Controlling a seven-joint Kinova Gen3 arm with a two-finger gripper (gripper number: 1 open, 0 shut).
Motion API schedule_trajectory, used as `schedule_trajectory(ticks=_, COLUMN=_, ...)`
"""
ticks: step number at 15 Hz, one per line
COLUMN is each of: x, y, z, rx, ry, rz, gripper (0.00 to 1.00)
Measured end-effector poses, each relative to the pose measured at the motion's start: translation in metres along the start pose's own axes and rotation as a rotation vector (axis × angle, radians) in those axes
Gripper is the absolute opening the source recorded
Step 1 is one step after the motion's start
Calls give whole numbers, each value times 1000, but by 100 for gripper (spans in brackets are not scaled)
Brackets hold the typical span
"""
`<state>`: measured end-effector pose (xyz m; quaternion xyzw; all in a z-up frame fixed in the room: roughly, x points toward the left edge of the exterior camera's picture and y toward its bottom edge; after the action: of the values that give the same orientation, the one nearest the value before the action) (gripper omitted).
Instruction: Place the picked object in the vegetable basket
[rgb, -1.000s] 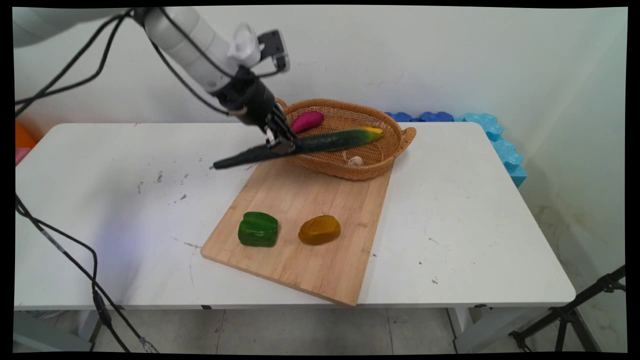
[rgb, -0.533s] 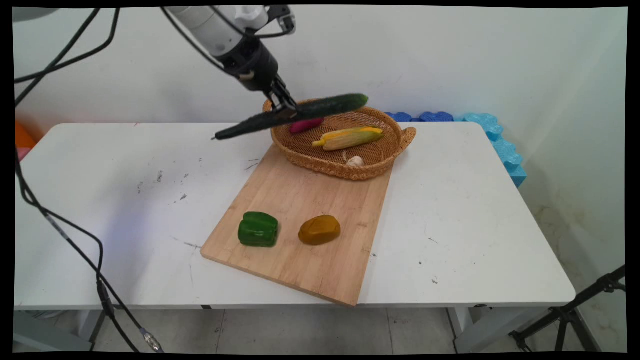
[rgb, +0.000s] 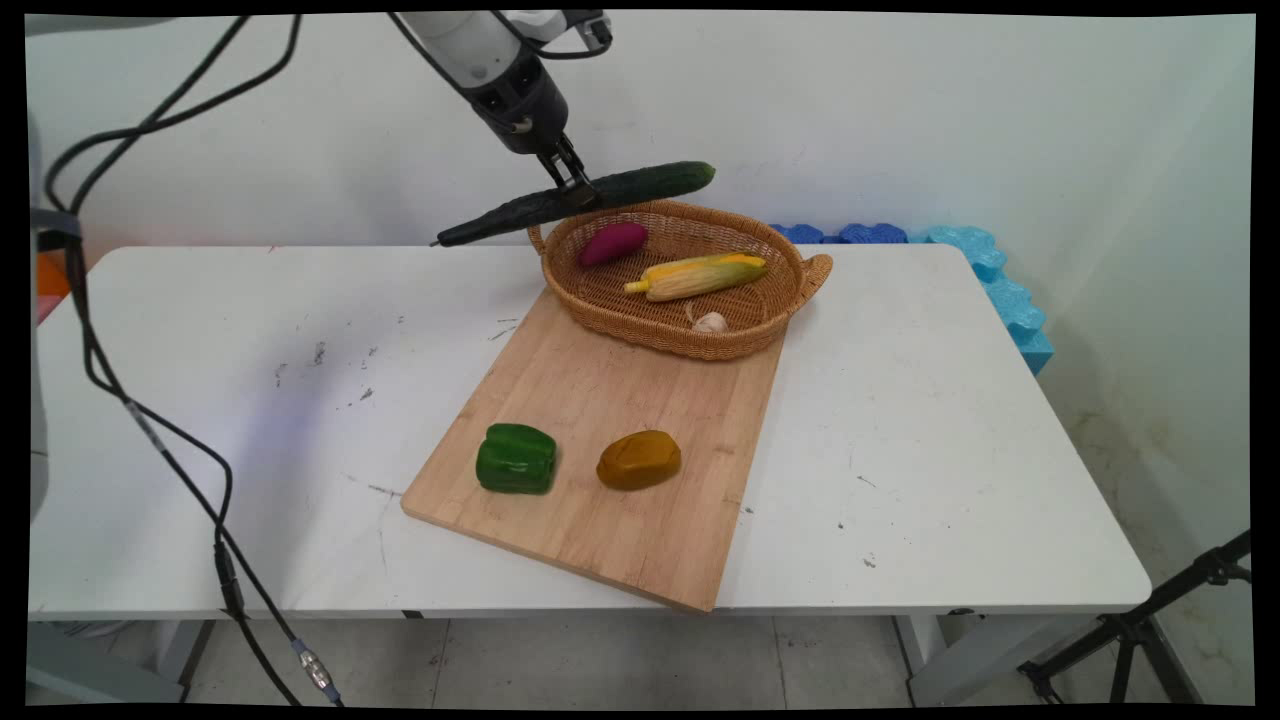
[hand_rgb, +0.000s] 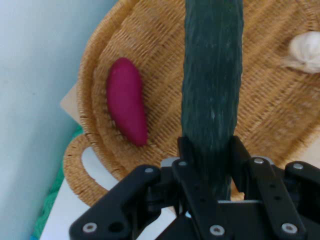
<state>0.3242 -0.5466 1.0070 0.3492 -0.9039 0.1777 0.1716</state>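
A white table (rgb: 900, 420) stands against a pale wall. Above its far side, the black gripper (rgb: 575, 188) has its jaws pinched on a long dark green cucumber (rgb: 580, 200), held nearly level in the air over the rim of a wicker basket (rgb: 790, 290). In the basket lie a magenta sweet potato (rgb: 612, 243), a corn cob (rgb: 700, 276) and a garlic bulb (rgb: 711, 322). The basket sits on a wooden cutting board (rgb: 640, 540), which also carries a green pepper (rgb: 516, 458) and a brown potato (rgb: 639, 460).
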Motion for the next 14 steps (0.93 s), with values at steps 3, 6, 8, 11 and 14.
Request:
schedule_trajectory(ticks=3, x=5, y=-11, z=17, rx=15, ry=-29, rz=-17, gripper=0)
schedule_trajectory(ticks=6, x=9, y=-18, z=35, rx=20, ry=-58, rz=-29, gripper=0)
schedule_trajectory(ticks=8, x=10, y=-20, z=48, rx=18, ry=-77, rz=-33, gripper=0)
schedule_trajectory(ticks=11, x=14, y=-21, z=66, rx=13, ry=-98, rz=-36, gripper=0)
schedule_trajectory(ticks=14, x=18, y=-21, z=80, rx=8, ry=-107, rz=-38, gripper=0)
